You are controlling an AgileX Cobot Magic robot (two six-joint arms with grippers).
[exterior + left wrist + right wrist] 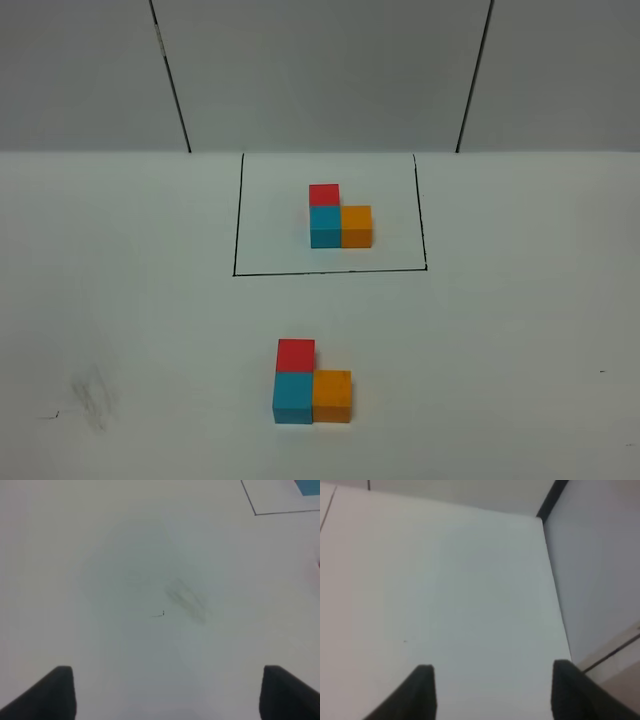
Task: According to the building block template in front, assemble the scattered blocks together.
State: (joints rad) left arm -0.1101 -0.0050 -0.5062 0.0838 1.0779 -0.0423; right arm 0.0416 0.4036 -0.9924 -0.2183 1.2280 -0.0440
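White tabletop [520, 330], matte, backed by grey wall panels with dark seams. No arm shows in the high view.

Scattered blocks: no longer scattered, by the look of it. Red cube [295, 354], cyan-blue cube [293, 397] and orange cube [331, 396] sit pressed together near the front edge, faces touching. Red lies behind blue; orange is to the right of blue. Same L as the building block template [339, 220], which sits farther back inside the thin black drawn rectangle [330, 271]. The two clusters are well apart, and the copy is slightly left of the template.

Judgement: the assembly appears finished or nearly so. The near cluster looks square to the frame.

Left gripper [165, 692]: jaws spread wide, nothing between them, over bare table by a faint grey smudge [187, 600] and a tiny dark mark [161, 613]. A corner of the black line and a sliver of blue show at that view's far edge.

Right gripper [492, 690]: also spread and empty, over bare table near the table's right edge, where the wall begins.

Risks: any return pass low over the front cluster could nudge a cube and open a seam. These blocks are light and merely butted, not joined. Further adjustment seems more likely to disturb than improve.

Writing: none readable; no brands or labels on cubes, table or wall.
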